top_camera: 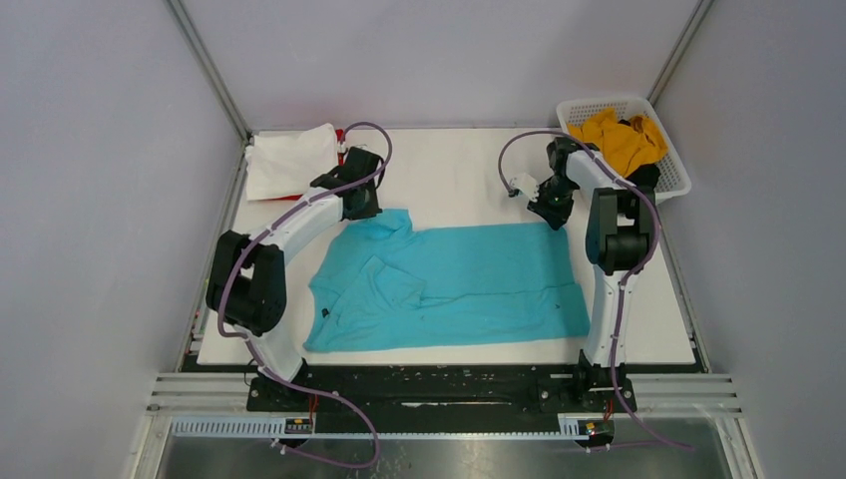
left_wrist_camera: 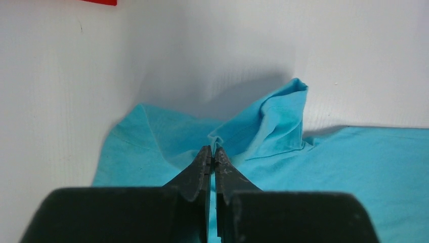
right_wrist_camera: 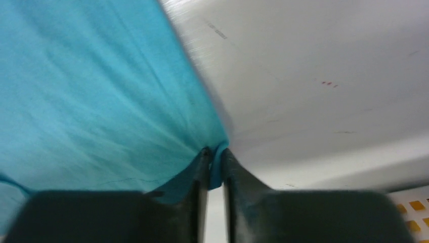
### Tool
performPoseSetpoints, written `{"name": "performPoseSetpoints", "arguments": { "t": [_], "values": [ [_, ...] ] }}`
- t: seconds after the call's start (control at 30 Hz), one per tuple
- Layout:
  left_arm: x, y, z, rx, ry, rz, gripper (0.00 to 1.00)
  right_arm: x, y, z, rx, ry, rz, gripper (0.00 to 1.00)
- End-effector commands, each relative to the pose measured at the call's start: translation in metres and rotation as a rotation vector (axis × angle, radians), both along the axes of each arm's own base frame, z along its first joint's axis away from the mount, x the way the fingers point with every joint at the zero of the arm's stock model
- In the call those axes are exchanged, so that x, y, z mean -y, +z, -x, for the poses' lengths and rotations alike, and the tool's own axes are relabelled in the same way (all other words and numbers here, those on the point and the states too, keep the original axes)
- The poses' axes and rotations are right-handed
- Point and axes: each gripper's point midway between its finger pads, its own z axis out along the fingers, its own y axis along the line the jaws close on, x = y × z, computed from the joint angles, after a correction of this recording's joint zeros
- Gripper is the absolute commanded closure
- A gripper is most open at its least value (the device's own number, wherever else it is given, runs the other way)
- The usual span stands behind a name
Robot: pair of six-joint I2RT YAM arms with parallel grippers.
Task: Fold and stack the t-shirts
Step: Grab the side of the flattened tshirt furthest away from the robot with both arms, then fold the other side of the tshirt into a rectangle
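The turquoise t-shirt lies spread across the middle of the white table, wrinkled on its left half. My left gripper is shut on the shirt's far left edge; in the left wrist view a thin pinch of turquoise cloth sits between its tips. My right gripper is closing on the shirt's far right corner; the right wrist view shows turquoise cloth between the fingers. A white t-shirt lies folded at the far left. A mustard-yellow t-shirt and a black one lie in the basket.
The white lattice basket stands at the far right corner. A sliver of red shows at the top of the left wrist view. Grey walls enclose the table on three sides.
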Motion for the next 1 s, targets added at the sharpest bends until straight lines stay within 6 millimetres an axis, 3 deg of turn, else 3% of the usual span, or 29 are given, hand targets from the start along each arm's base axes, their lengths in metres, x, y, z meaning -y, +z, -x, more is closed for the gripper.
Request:
{"name": "performPoseSetpoints", "arguments": {
  "t": [0.0,0.13,0.27,0.53,0.77,0.97],
  "values": [
    [0.001,0.027,-0.002,0.090,0.021,0.025,1.00,0.003,0.018,0.014,0.012,0.048,0.008,0.88],
    [0.001,0.035,0.012,0.107,0.018,0.028,1.00,-0.004,0.037,0.011,0.089,0.081,-0.027,0.96],
    [-0.004,0.040,0.033,0.125,0.031,0.044,1.00,-0.009,0.055,0.022,0.156,0.151,-0.026,1.00],
    [-0.005,0.033,0.091,0.126,0.004,0.103,1.00,-0.007,0.064,0.081,0.152,0.403,0.102,1.00],
    [-0.023,0.015,0.143,0.079,0.041,0.107,1.00,-0.004,0.073,0.119,0.079,0.542,0.127,1.00],
    [-0.034,0.009,0.175,0.085,0.066,0.154,1.00,0.004,0.072,0.144,0.025,0.624,0.159,1.00]
  ]
}}
